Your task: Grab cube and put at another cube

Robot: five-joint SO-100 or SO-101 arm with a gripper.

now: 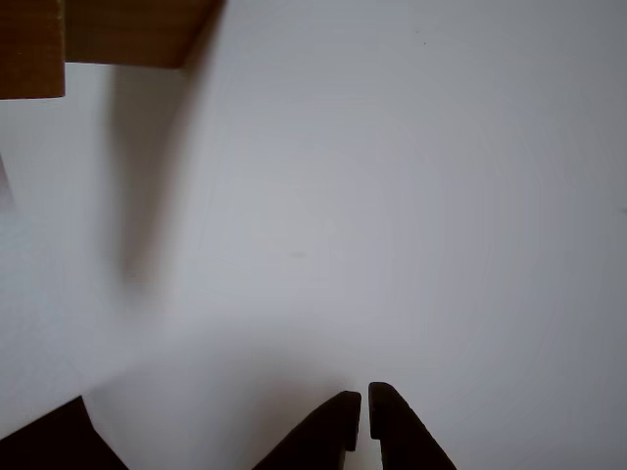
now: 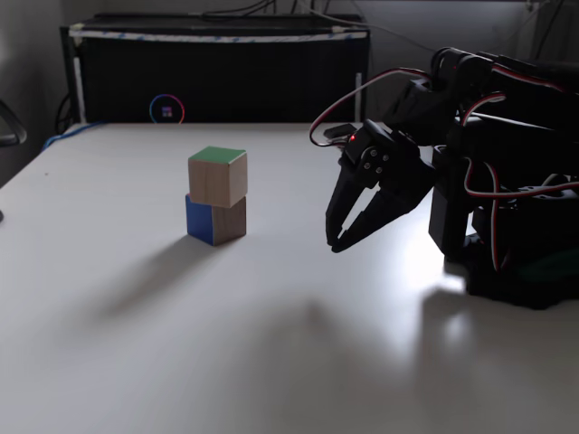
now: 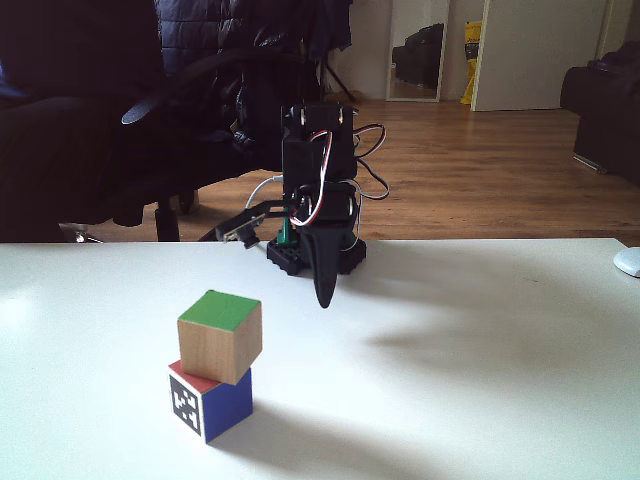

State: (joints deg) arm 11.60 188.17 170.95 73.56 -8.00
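Note:
The cube [image 2: 217, 178], light wood with a green top, sits slightly skewed on another cube [image 2: 217, 221], which shows a blue and a wooden side here. In a fixed view the cube [image 3: 220, 338] rests on the red top of another cube [image 3: 210, 400], whose white face carries a black-and-white marker. My gripper [image 2: 335, 244] is shut and empty, tips down just above the table, well right of the stack. From the other fixed view the gripper [image 3: 323, 300] hangs behind the stack, near the arm's base. In the other view its fingertips [image 1: 364, 411] nearly touch over bare white table.
The arm's base [image 2: 516, 253] stands at the right of the white table [image 2: 136, 362]. A black cabinet [image 2: 217, 72] lines the far edge. A brown wooden shape [image 1: 118, 29] fills the other view's top-left corner. A white mouse [image 3: 628, 262] lies at the table's right edge.

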